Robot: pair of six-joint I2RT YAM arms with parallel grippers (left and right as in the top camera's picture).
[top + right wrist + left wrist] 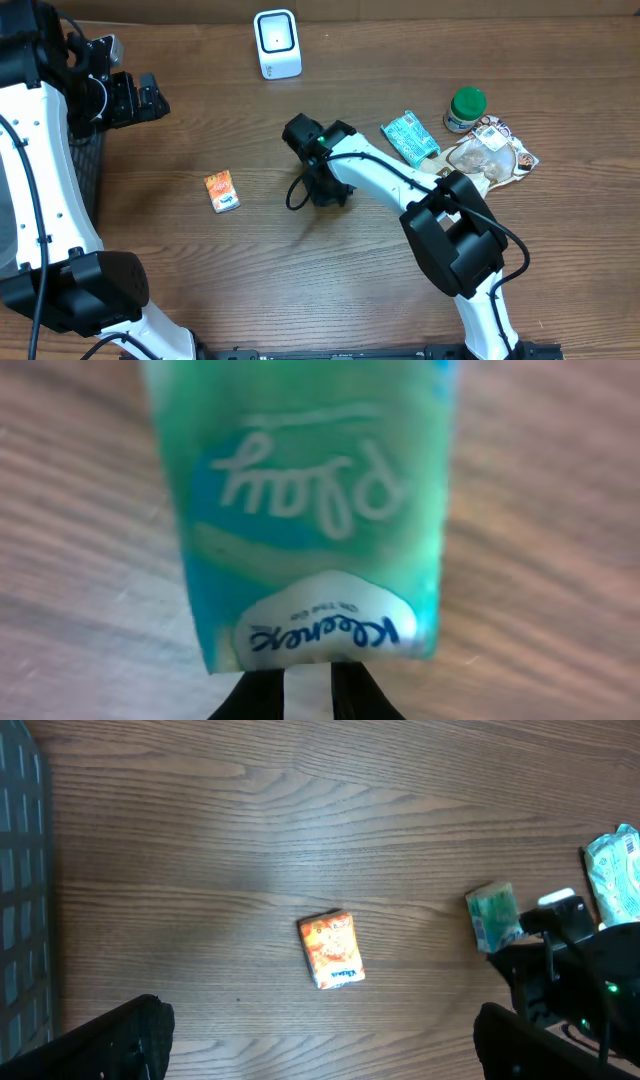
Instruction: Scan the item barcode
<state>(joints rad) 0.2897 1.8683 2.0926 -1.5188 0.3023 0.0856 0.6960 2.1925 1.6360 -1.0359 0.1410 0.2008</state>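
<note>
My right gripper (307, 682) is shut on a teal Kleenex tissue pack (305, 510), which fills the right wrist view with its printed face up. The left wrist view shows the same pack (492, 917) held above the wood table at the tip of the right gripper (548, 925). In the overhead view the right gripper (302, 133) hangs mid-table and hides the pack. The white barcode scanner (277, 44) stands at the back, beyond the gripper. I see no barcode on the pack. My left gripper (150, 97) (320, 1045) is open and empty at the far left.
An orange tissue pack (222, 190) (332, 949) lies left of centre. At the right are a teal packet (410, 137) (620, 870), a green-lidded jar (466, 108) and a snack bag (492, 155). A dark mesh basket (20, 870) sits at the left edge.
</note>
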